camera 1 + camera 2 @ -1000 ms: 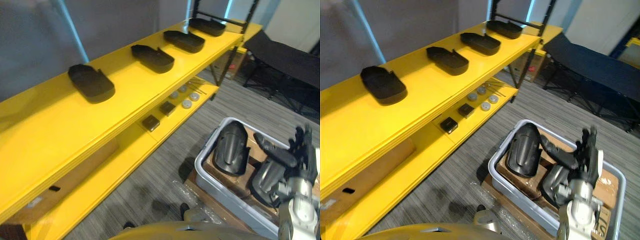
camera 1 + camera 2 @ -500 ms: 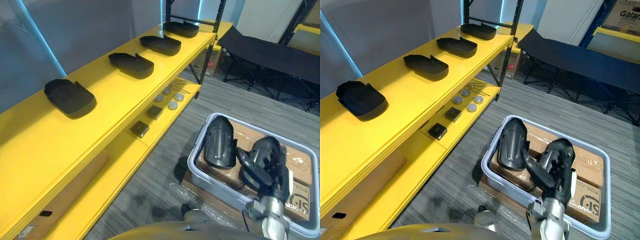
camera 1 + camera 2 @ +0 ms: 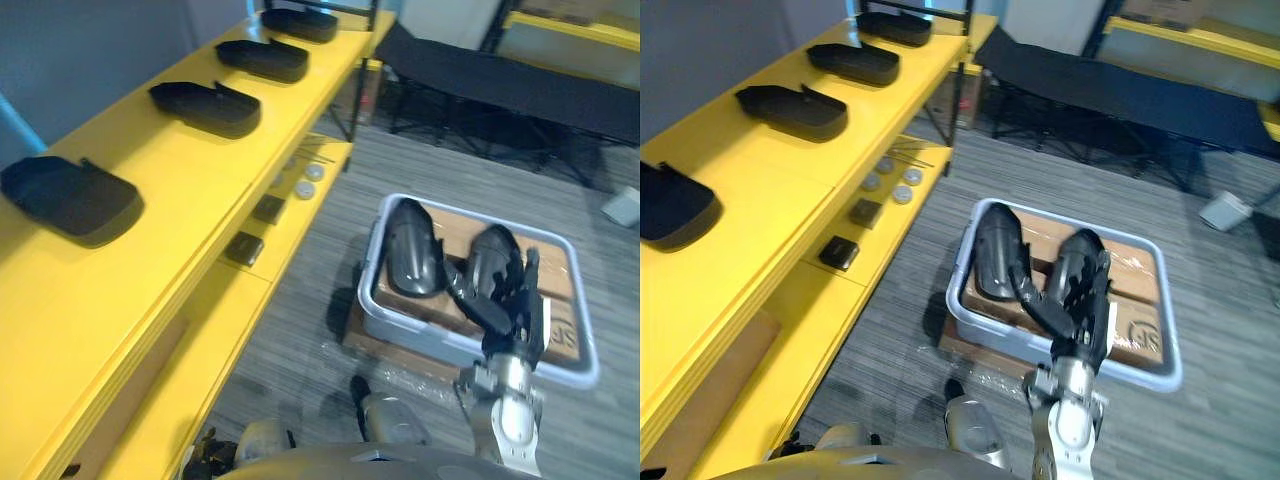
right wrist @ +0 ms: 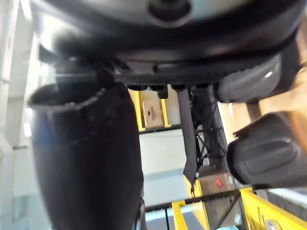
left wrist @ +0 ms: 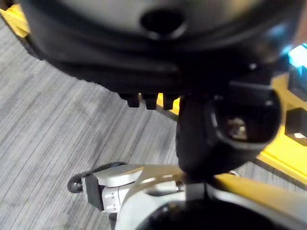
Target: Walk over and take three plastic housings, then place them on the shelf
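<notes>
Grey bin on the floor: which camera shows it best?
The right eye view: the grey bin sits mid-picture, nearly all its rim visible. The left eye view shows the same, further right. The wrist views are too close to tell.

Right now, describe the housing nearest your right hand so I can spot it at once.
Beside the yellow shelf, a grey bin sits on the floor. Two dark housings lie in it side by side. Yours is the housing farther from the shelf, partly hidden by the raised right hand; its neighbour lies nearer the shelf.
</notes>
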Controlling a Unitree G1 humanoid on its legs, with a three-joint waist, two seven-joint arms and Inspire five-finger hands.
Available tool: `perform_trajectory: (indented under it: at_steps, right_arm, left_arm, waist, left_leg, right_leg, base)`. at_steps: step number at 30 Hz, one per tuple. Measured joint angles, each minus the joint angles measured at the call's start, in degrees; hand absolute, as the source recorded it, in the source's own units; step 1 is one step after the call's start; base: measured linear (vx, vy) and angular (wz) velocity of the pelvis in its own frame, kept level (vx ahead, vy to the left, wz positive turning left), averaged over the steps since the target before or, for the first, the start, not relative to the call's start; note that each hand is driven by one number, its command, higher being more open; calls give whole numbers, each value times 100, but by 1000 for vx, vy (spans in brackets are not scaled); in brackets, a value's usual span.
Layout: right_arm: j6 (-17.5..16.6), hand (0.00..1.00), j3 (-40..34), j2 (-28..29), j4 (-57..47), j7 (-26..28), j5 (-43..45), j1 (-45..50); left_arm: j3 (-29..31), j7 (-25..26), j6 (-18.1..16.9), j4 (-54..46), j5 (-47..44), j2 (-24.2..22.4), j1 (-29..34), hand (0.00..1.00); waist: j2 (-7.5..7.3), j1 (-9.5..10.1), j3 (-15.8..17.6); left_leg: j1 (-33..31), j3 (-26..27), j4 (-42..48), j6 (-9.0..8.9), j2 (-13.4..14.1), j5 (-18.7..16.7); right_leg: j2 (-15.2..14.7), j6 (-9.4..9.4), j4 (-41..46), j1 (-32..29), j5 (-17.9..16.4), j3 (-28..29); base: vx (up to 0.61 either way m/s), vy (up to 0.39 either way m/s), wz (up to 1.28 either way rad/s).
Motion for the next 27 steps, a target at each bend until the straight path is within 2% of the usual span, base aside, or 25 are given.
perform_trajectory:
  at_steps: [1, 2, 4, 5, 6, 7, 9, 10, 11, 12, 13, 14, 15, 16, 17, 18, 19, 20, 21, 22, 23, 24, 26, 27]
  right_arm:
    - [-11, 100, 50, 5, -76, 79, 190, 86]
    - [-21, 100, 75, 6, -86, 91, 225, 74]
    - [-111, 100, 195, 10, -94, 59, 284, 56]
    - [-134, 100, 293, 7, -92, -9, 269, -12]
    - [-132, 100, 418, 4, -21, -186, 141, -192]
    - [-132, 100, 475, 4, 39, -269, 44, -304]
    - [-111, 100, 620, 3, 244, -539, -222, -583]
    - [-97, 100, 642, 4, 275, -575, -336, -621]
    - [-53, 100, 659, 4, 293, -669, -632, -645]
    - [-36, 100, 661, 5, 295, -682, -706, -637]
    - [19, 100, 660, 4, 305, -693, -832, -617]
    - [20, 100, 660, 8, 326, -690, -848, -578]
    - [24, 100, 540, -56, 473, -673, -901, -579]
    - [69, 100, 371, -211, 645, -651, -953, -603]
    - [87, 100, 277, -327, 671, -639, -951, -614]
    - [88, 100, -32, -596, 673, -646, -949, -604]
    - [98, 100, -144, -674, 679, -659, -949, -570]
    - [99, 100, -282, -773, 679, -691, -945, -508]
    - [86, 100, -435, -860, 671, -712, -888, -454]
    - [52, 100, -586, -974, 664, -696, -649, -515]
    - [41, 100, -649, -1036, 662, -663, -520, -578]
    - [29, 100, -767, -1105, 663, -553, -246, -695]
    - [29, 100, -833, -1090, 682, -525, -93, -690]
    - [54, 100, -871, -1040, 779, -502, -54, -734]
  left_arm:
    - [1, 53, 23, -1, -51, 8, -4, 100]
    - [9, 67, 32, -5, -156, 15, -15, 100]
    - [27, 77, 100, -6, -331, 107, -74, 100]
    - [42, 74, 127, -12, -441, 170, -159, 100]
    - [53, 64, 139, -12, -573, 254, -164, 100]
    - [69, 50, 140, -13, -602, 309, -165, 100]
    - [83, -89, -12, -17, -595, 508, -170, 100]
    - [83, -119, -87, -23, -591, 547, -142, 100]
    - [79, -147, -206, -24, -586, 617, -109, 100]
    - [79, -146, -252, -30, -591, 644, -87, 100]
    - [76, -132, -354, -111, -604, 710, 19, 100]
    - [67, -99, -425, -204, -636, 755, 37, 100]
    - [40, 31, -488, -331, -850, 697, 65, 100]
    - [5, 182, -500, -509, -893, 548, -10, 100]
    - [-83, 218, -503, -605, -890, 453, -53, 100]
    - [-341, 170, -509, -791, -810, 301, -177, 100]
    - [-450, 132, -508, -848, -797, 314, -178, 100]
    - [-540, 33, -497, -927, -802, 317, -161, 100]
    - [-572, 11, -494, -969, -826, 253, -121, 100]
    - [-604, -19, -526, -1043, -850, 195, -79, 100]
    - [-622, -37, -546, -1131, -851, 171, -30, 100]
    - [-736, -99, -648, -1310, -901, 171, 63, 100]
    - [-768, -226, -650, -1437, -1055, 184, 68, 100]
    - [-743, -355, -644, -1465, -1066, 244, 4, 100]
  waist:
    - [32, -27, 0]
    - [34, -13, 8]
    - [8, 38, -3]
    - [4, 122, -2]
    - [21, 171, 1]
    - [20, 190, 1]
    - [-9, 304, -1]
    - [-24, 315, -8]
    - [-66, 337, -28]
    - [-99, 336, -48]
    - [-216, 329, -119]
    - [-310, 319, -168]
    - [-364, 305, -192]
    - [-383, 319, -192]
    - [-290, 294, -134]
    - [5, 206, 63]
    - [75, 137, 110]
    - [78, 82, 149]
    - [131, 63, 132]
    - [181, 113, 147]
    - [206, 125, 155]
    - [265, 127, 173]
    - [294, 130, 188]
    - [276, 133, 231]
  left_leg:
    - [10, 204, -68, 26, 114, 65]
    - [47, 316, -141, 12, 175, 126]
    - [115, 509, -372, -34, 320, 334]
    - [139, 588, -459, -95, 459, 449]
    - [100, 640, -474, -191, 657, 535]
    - [76, 653, -471, -244, 755, 573]
    - [64, 703, -474, -506, 1150, 730]
    - [58, 705, -475, -581, 1233, 772]
    - [24, 719, -471, -795, 1437, 890]
    - [-17, 721, -456, -889, 1519, 942]
    - [-122, 687, -409, -1071, 1635, 1041]
    - [-212, 638, -345, -1148, 1662, 1082]
    - [-376, 440, -273, -1204, 1776, 1175]
    - [-459, 195, -411, -1121, 1831, 1384]
    - [-500, 96, -498, -1096, 1875, 1505]
    - [-534, -152, -733, -797, 1951, 1925]
    - [-534, -158, -798, -615, 1952, 2154]
    - [-525, -105, -857, -518, 1930, 2493]
    - [-474, -139, -841, -718, 1735, 2460]
    - [-406, -229, -777, -875, 1337, 2092]
    - [-422, -286, -707, -870, 1125, 1897]
    - [-463, -328, -653, -818, 653, 1448]
    - [-450, -338, -886, -734, 337, 1085]
    - [-320, -297, -1086, -714, 237, 1001]
  right_leg:
    - [-78, -67, 237, -99, -55, -355]
    - [-115, -122, 401, -131, -94, -474]
    - [-347, -363, 1184, -186, -255, -716]
    - [-519, -554, 1735, -175, -378, -744]
    - [-697, -662, 2127, -129, -427, -745]
    - [-792, -680, 2261, -88, -431, -740]
    - [-1197, -686, 2583, 105, -428, -713]
    - [-1288, -685, 2632, 136, -427, -705]
    - [-1437, -661, 2637, 155, -409, -699]
    - [-1453, -640, 2598, 149, -398, -726]
    - [-1457, -398, 2310, 151, -240, -780]
    - [-1462, -76, 1991, 194, -21, -912]
    - [-1449, 563, 1714, 368, -737, -1239]
    - [-1392, 566, 1516, 479, -1266, -1609]
    - [-1345, 541, 1448, 508, -1418, -1775]
    - [-1184, 457, 1305, 617, -1544, -2034]
    - [-1139, 410, 1232, 662, -1553, -2064]
    - [-1117, 349, 1096, 733, -1553, -2060]
    - [-1159, 303, 852, 816, -1534, -1882]
    - [-1156, 252, 621, 752, -1478, -1652]
    - [-1135, 208, 524, 693, -1439, -1546]
    - [-1045, 101, 326, 574, -1315, -1342]
    - [-994, 36, 259, 472, -1184, -1343]
    - [-1003, 130, 254, 412, -1098, -1314]
  base:
    - [-222, 68, -91]
    - [-167, 27, -89]
    - [-118, -56, -61]
    - [-76, -131, -49]
    - [-86, -195, -48]
    - [-90, -217, -44]
    - [-88, -295, -35]
    - [-74, -420, -32]
    - [-60, -392, -25]
    - [-67, -427, -32]
    - [-69, -416, -20]
    - [-94, -553, -19]
    - [-104, -672, -21]
    - [-82, -570, -17]
    - [-105, -622, -1]
    - [-77, -400, 16]
    - [-110, -418, 20]
    - [-89, -232, -8]
    - [-149, -238, -48]
    - [-140, -113, -74]
    - [-143, -7, -106]
    - [-80, 7, -85]
    - [-28, 39, -51]
    - [-33, 41, -24]
